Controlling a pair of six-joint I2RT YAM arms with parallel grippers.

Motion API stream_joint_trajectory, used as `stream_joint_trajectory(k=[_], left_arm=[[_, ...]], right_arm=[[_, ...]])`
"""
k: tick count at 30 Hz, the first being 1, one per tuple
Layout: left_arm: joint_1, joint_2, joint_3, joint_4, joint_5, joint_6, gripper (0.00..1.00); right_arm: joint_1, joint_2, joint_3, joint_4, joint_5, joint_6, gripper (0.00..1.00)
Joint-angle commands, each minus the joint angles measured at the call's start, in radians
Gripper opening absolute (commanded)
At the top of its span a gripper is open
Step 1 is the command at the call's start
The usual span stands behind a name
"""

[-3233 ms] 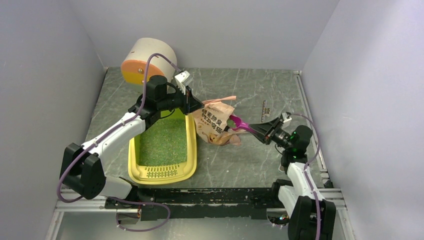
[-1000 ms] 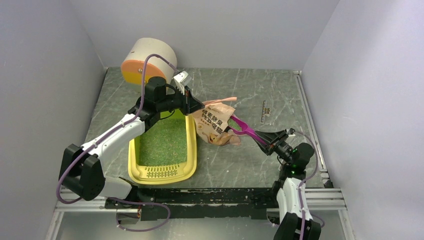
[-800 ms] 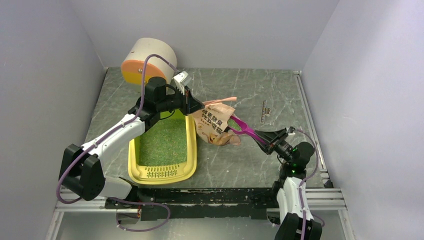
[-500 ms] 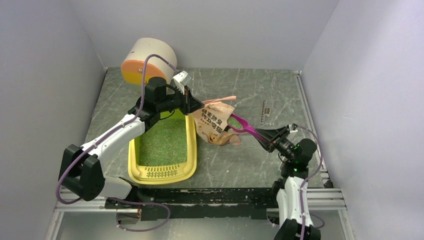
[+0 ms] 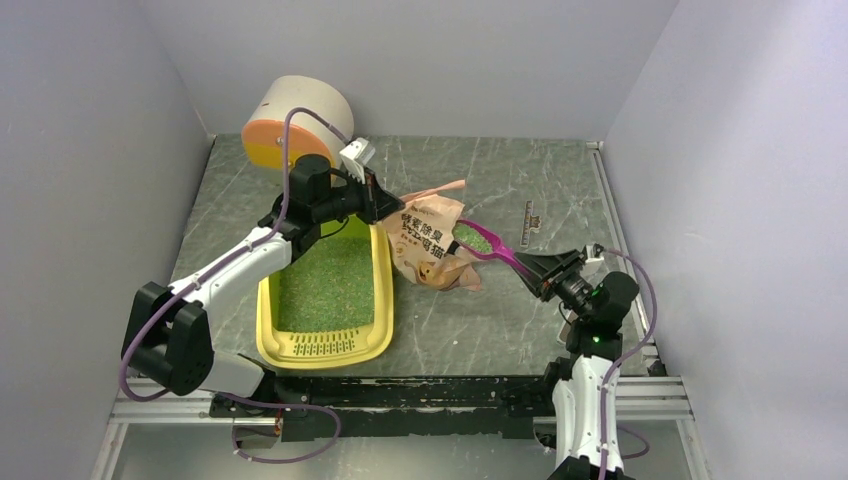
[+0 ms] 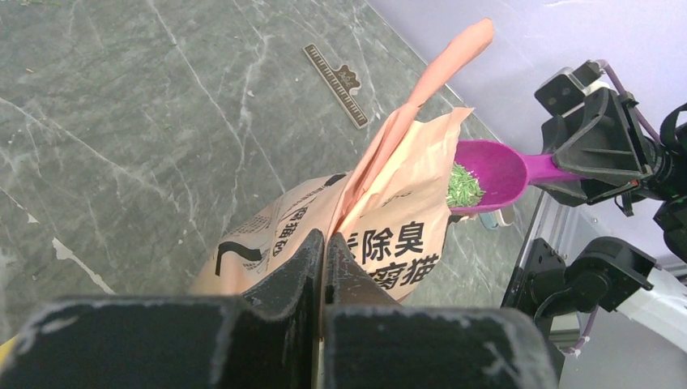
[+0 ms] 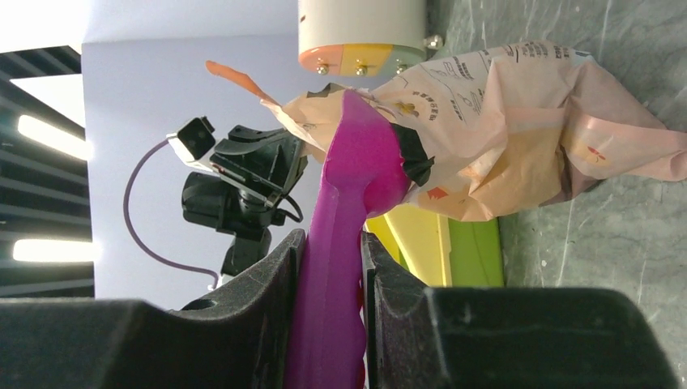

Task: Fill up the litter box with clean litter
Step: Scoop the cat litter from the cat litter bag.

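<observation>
The litter box [image 5: 382,300] is smooth yellow plastic with a slight sheen, and the clean litter [image 5: 325,285] in it looks grainy and matt. At its two o'clock the bag [image 5: 430,245] is crinkled matt paper. The scoop [image 5: 503,254] is smooth magenta plastic. The table [image 5: 560,180] looks like veined grey stone.

A white cylinder with an orange end [image 5: 296,120] is seen at the table's [image 5: 480,320] far left. A printed pink-beige bag [image 5: 430,245] is slumped mid-table, a magenta scoop [image 5: 505,254] at its mouth. A small ruler [image 5: 529,222] lies nearby.

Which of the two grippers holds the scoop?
The right gripper, clamped on the magenta scoop by its handle; the left gripper pinches the bag edge instead.
</observation>
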Motion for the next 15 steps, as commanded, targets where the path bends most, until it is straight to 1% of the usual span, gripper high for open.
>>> stream_joint_trajectory(k=[1, 10, 15], left_arm=[[0.031, 0.012, -0.035, 0.051, -0.035, -0.028, 0.05], [0.044, 0.021, -0.076, 0.093, -0.029, -0.049, 0.05], [0.047, 0.026, -0.075, 0.084, -0.034, -0.046, 0.05]], right_arm=[[-0.003, -0.007, 0.082, -0.079, 0.039, -0.075, 0.00], [-0.003, -0.013, 0.146, -0.191, 0.065, -0.163, 0.00], [-0.003, -0.010, 0.148, -0.126, 0.032, -0.124, 0.00]])
